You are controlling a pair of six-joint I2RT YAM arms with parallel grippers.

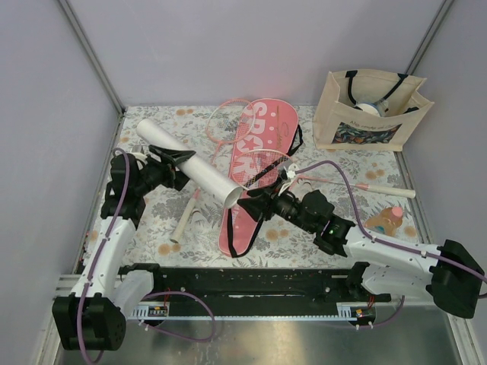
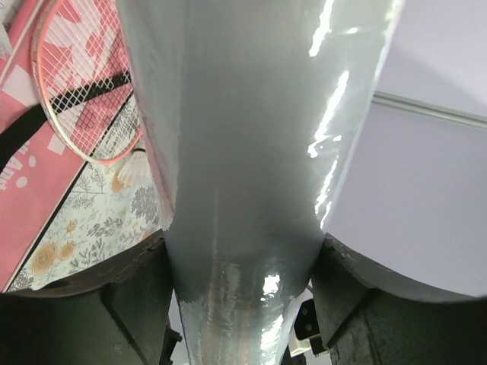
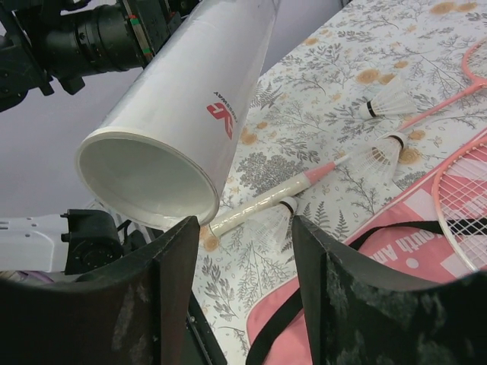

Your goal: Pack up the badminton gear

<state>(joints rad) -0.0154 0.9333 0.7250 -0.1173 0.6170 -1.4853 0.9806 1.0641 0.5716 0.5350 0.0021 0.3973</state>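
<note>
Grey panel walls [image 1: 228, 46] on three sides, with metal corner posts [image 1: 91, 53]. The table is covered by a floral cloth [image 1: 152, 220], pale with grey leaves and orange blooms. A black rail [image 1: 251, 277] runs along the near edge by the arm bases.

Left: the left gripper [image 1: 176, 161] is clamped on the white tube [image 1: 194, 169], fingers [image 2: 114, 304] pressed on either side. The tube is lifted off the cloth and tilted, its open end pointing toward centre. The first racket [image 1: 185, 219] lies under it, white handle near, pink head toward the back wall.

Centre: the pink racket cover [image 1: 262, 144] lies flat, running near to far, "SPORT" facing up, black strap [image 2: 76, 97] across it. The second racket [image 1: 262, 171] has its head on the cover and its shaft running right. The right gripper [image 1: 255, 201] sits over the cover just beside the tube's open end, jaws apart and holding nothing (only cloth, a shuttlecock, a racket handle and the cover's edge show in the gap). Four shuttlecocks [image 3: 380, 156] lie on the cloth.

Right: a beige tote bag [image 1: 369, 110] stands in the back corner. A peach bottle [image 1: 384, 220] is near the right edge.
</note>
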